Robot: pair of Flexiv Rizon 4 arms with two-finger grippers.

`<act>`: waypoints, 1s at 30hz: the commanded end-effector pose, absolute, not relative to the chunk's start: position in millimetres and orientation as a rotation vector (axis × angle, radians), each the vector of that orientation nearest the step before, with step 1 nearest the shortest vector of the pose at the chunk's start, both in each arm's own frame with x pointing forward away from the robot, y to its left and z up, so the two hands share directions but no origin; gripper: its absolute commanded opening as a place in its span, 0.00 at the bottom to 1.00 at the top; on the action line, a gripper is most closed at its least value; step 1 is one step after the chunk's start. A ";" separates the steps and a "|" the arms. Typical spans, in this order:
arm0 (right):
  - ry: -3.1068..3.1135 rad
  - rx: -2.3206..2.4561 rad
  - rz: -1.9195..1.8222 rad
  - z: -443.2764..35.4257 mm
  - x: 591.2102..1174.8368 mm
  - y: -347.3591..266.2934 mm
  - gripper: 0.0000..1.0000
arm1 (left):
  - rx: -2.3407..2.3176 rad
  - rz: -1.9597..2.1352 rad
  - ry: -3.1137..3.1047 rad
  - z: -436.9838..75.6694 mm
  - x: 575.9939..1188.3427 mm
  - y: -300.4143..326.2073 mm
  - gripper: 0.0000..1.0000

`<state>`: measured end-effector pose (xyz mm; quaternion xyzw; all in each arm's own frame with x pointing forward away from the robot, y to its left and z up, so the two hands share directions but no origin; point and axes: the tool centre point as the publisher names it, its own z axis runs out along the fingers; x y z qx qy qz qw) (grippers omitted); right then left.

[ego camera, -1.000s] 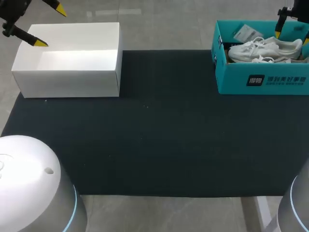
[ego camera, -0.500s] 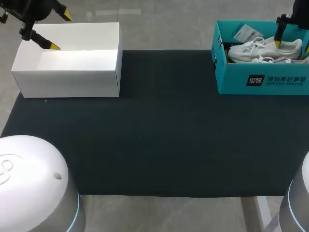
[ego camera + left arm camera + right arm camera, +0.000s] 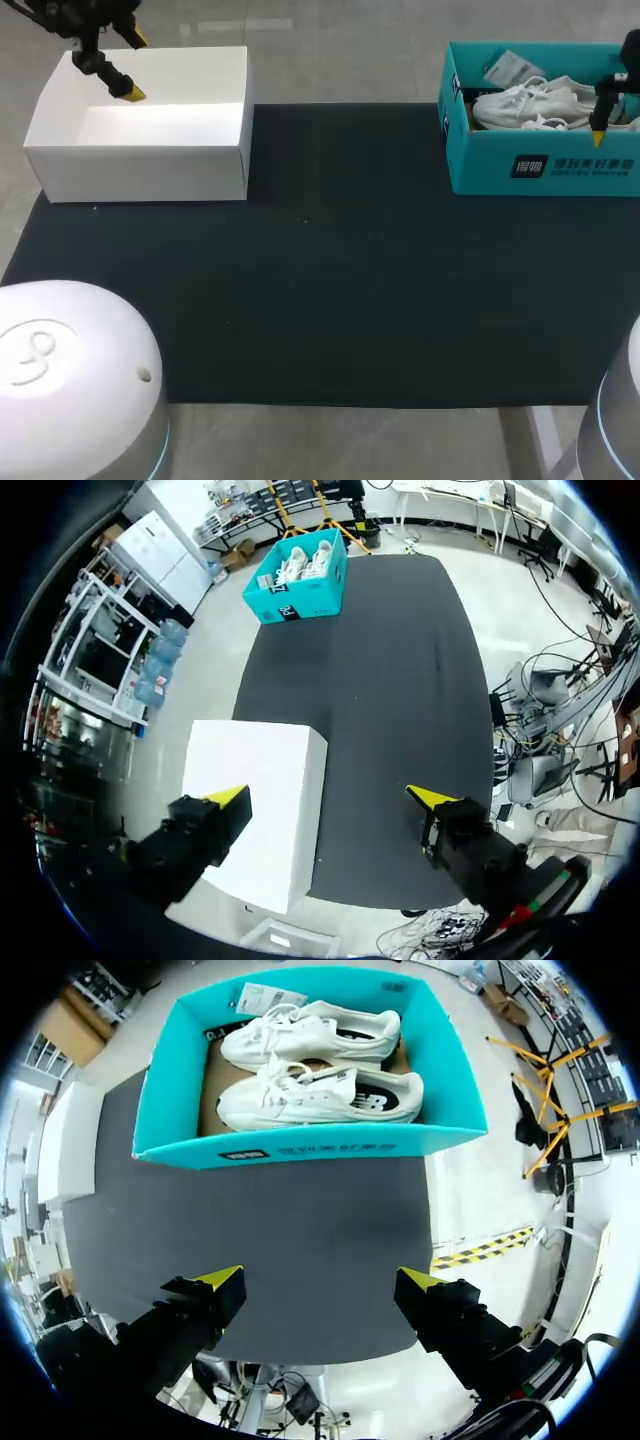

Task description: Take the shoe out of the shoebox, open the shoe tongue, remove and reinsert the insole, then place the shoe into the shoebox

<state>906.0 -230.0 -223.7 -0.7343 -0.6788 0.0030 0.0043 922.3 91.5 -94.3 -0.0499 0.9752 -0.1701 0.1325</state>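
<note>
– grippers?
– right gripper (image 3: 320, 1279): wide open, empty, above the black mat (image 3: 290, 1220). left gripper (image 3: 330, 796): wide open, empty, above the white box (image 3: 262, 810).
– the shoes?
– farther on, both white shoes (image 3: 320, 1097) lie side by side inside the teal shoebox (image 3: 300, 1145), ahead of the right gripper.

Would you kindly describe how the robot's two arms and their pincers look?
The left arm and right arm have white rounded housings with a thin blue ring. The left pincer and right pincer each have two black blocky fingers ending in yellow wedge tips.
</note>
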 end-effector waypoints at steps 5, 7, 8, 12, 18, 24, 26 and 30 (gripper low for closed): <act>-2.165 -2.247 -0.057 -234.8 880.4 -242.9 1.00 | -1.206 -0.248 2.841 -90.7 926.9 87.4 1.00; -2.169 -2.235 -0.049 -238.9 877.5 -244.5 1.00 | -1.360 -0.083 2.800 -103.2 925.4 90.9 1.00; -2.175 -2.239 -0.040 -241.8 876.3 -245.5 1.00 | -1.503 -0.071 2.754 -107.4 925.0 89.7 1.00; -2.173 -2.249 -0.029 -247.6 876.0 -249.3 1.00 | -1.936 -0.045 2.464 -126.9 932.7 81.8 1.00; -2.165 -2.251 -0.028 -249.6 873.1 -257.0 1.00 | -2.393 -0.129 2.086 -153.2 947.6 74.8 1.00; -2.165 -2.251 -0.028 -249.6 873.1 -257.0 1.00 | -2.586 -0.306 1.796 -169.1 953.8 72.3 1.00; -2.165 -2.251 -0.028 -249.6 873.1 -257.0 1.00 | -2.663 -0.335 1.722 -170.3 952.6 71.5 1.00; -2.165 -2.251 -0.028 -249.6 873.1 -257.0 1.00 | -2.735 -0.403 1.581 -166.1 950.8 69.3 1.00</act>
